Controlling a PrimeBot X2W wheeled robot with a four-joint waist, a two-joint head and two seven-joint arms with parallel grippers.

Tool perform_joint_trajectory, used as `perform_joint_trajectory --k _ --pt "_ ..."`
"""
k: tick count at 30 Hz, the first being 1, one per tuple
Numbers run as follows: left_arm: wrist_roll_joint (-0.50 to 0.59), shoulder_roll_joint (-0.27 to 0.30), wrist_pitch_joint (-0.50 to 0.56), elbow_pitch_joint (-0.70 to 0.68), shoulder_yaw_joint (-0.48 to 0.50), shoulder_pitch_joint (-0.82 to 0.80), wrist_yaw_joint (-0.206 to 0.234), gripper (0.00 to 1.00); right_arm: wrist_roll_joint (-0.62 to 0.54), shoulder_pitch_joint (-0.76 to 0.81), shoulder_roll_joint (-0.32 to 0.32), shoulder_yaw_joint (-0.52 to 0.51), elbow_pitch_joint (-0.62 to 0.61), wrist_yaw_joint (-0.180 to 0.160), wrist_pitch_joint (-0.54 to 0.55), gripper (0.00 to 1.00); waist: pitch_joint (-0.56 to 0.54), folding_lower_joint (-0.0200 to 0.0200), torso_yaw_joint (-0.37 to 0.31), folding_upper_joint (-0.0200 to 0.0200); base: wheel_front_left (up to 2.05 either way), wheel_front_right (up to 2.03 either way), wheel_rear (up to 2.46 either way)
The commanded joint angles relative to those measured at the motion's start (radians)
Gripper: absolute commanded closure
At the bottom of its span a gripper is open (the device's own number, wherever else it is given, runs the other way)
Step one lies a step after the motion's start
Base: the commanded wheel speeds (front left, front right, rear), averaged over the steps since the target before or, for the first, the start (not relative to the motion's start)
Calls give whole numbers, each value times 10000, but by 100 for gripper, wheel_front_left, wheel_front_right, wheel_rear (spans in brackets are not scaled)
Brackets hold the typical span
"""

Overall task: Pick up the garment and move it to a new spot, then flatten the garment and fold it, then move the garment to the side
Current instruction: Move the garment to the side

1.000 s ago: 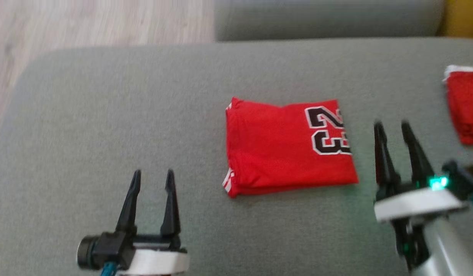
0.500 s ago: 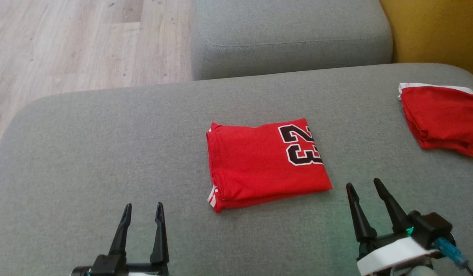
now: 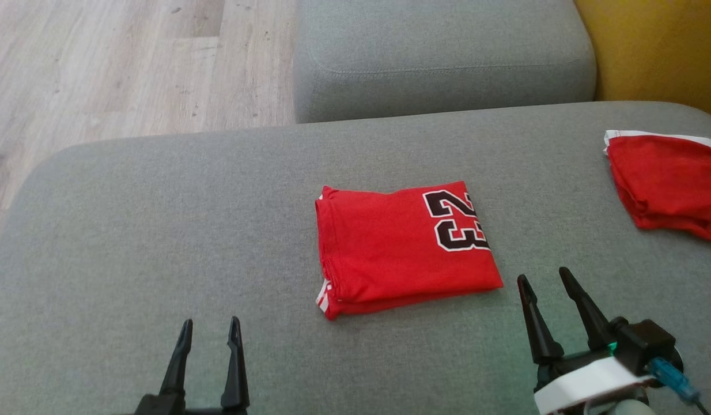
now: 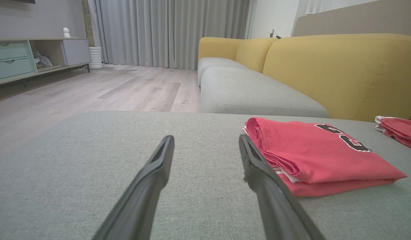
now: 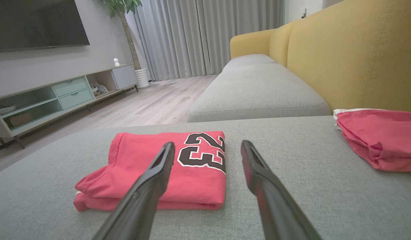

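Note:
A red garment (image 3: 399, 248) with a black number 23 lies folded into a neat rectangle in the middle of the grey cushion (image 3: 159, 230). The same folded garment (image 4: 312, 153) sits to the right of my left fingers, and in the right wrist view the garment (image 5: 165, 170) lies ahead and to the left. My left gripper (image 3: 210, 327) is open at the lower left, well clear of the garment. At the lower right my right gripper (image 3: 544, 279) is open too, just off the garment's near right corner. Neither holds anything.
A second red folded cloth (image 3: 669, 184) lies at the cushion's right edge. Another grey cushion (image 3: 442, 57) is beyond, with the yellow sofa back (image 3: 655, 52) on the right. Wooden floor (image 3: 102, 69) lies past the cushion's rounded left edge.
The head camera has tilted up, so the whole picture shifted down. Both grippers have drawn back toward me, away from the folded garment. The garment stays put.

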Motion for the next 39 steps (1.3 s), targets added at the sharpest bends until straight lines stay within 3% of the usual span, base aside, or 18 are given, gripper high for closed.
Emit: perform_joint_trajectory --k 1,9,15,23,29,30,31,32,33,39 --pt "-15 -39 -53 -301 331 -249 73 0 -142 -182 -77 143 -285 67 -137 0 7 0 -8 0 0 0 0" --pt "-31 -39 -53 -388 272 -292 151 0 -28 -349 -28 106 267 67 -137 0 135 0 35 0 0 0 0" --pt "31 -39 -53 -792 66 -490 282 0 333 -1889 -274 537 2247 67 -114 0 754 0 137 0 0 0 0" --pt "60 -39 -53 -1111 -514 -1232 358 0 1457 -5229 -447 852 4857 67 1248 0 2128 0 543 0 0 0 0" --pt "-68 -39 -53 -1032 -763 -1637 480 0 2016 -6233 -375 1425 6358 67 1848 0 2577 0 942 0 0 0 0" --pt "-95 -39 -53 -1038 -754 -1655 517 0 2109 -6252 -329 1565 6484 67 1899 5 2612 0 962 0 0 0 0" --pt "-119 -39 -53 -1050 -744 -1670 548 0 2173 -6259 -297 1722 6543 67 1884 29 2647 0 965 0 0 0 0" --pt "-135 -39 -53 -1066 -729 -1681 578 0 2259 -6251 -262 1854 6581 67 1846 56 2682 0 946 0 0 0 0" --pt "-148 -39 -53 -1085 -709 -1690 611 0 2331 -6240 -246 1998 6610 67 1810 100 2721 0 906 0 0 0 0" --pt "-152 -39 -53 -1148 -664 -1833 635 0 2568 -6724 -655 2415 6689 67 1131 100 2969 0 435 0 0 0 0"
